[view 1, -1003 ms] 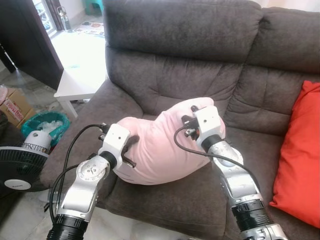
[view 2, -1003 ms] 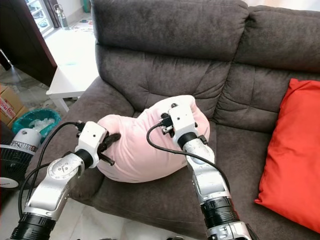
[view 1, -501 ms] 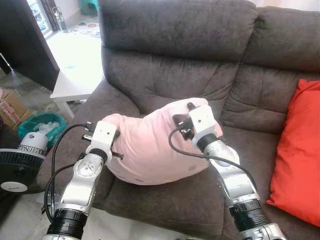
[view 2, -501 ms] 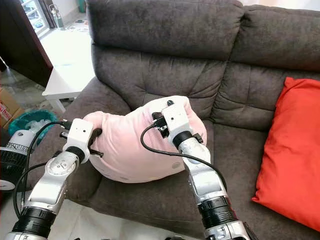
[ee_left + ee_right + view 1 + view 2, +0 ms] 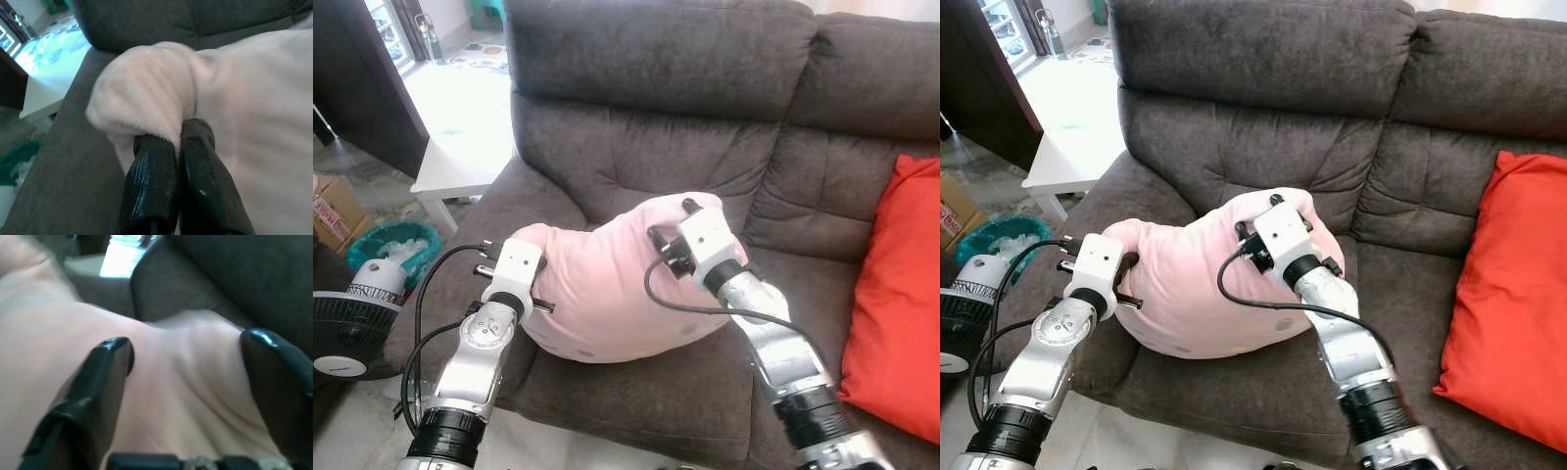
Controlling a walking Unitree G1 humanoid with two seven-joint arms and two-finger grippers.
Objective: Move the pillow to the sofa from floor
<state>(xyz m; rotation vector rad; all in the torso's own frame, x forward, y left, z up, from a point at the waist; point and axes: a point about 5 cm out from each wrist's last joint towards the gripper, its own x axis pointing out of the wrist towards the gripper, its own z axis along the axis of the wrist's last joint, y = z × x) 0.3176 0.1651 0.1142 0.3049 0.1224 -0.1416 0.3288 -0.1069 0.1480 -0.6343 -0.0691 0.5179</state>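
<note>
Pillow (image 5: 607, 294), one and pink, lies on the seat of the grey sofa (image 5: 656, 137), against its left armrest, with one red cushion (image 5: 896, 304) at the sofa's far right end. Left claw (image 5: 168, 134) is clamped tight on the pillow's left corner, its two fingers pressed together over a fold of fabric in the left wrist view. Right claw (image 5: 183, 357) stands wide apart over the pillow's top, its spread fingers plain in the right wrist view.
</note>
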